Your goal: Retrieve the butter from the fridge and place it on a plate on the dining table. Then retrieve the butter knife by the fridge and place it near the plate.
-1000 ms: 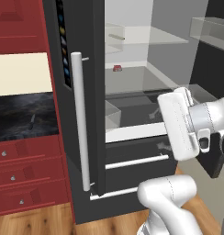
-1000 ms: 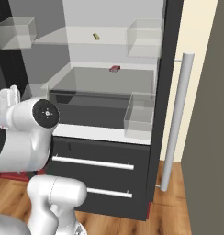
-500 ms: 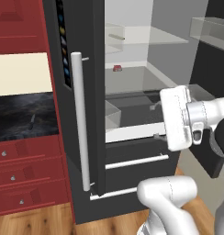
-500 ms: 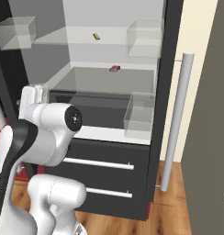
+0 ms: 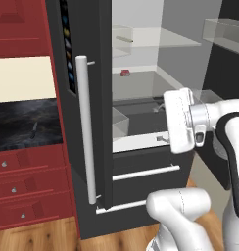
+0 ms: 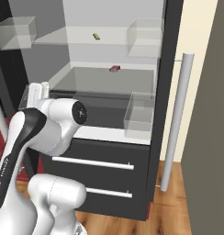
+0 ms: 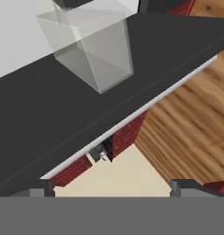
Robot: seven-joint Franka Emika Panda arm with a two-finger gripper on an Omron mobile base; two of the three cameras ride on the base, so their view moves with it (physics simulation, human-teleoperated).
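I've got the fridge (image 5: 92, 122) open in front of me, both doors swung wide. The butter (image 6: 96, 36) sits on the upper glass shelf toward the back; in the right base view it's a small yellow-olive stick lying flat, long axis running diagonal, near end toward the lower right. In the left base view the same stick (image 5: 124, 39) reads more horizontal, w/ a slight down-tilt to the right. One shelf below, well apart from it, lies a tiny red item (image 6: 114, 69). My gripper (image 7: 111, 186) is w/ jaws spread wide, nothing between the tips; the hand view looks past them at a dark fridge door w/ a pale bar handle (image 7: 146, 108) and a clear bin (image 7: 88, 46). The hand hangs at about the lowest shelf's level, below the butter and not touching it. The butter knife (image 5: 34, 129) lies on the black counter left of the fridge, slim, pointing roughly away from me.
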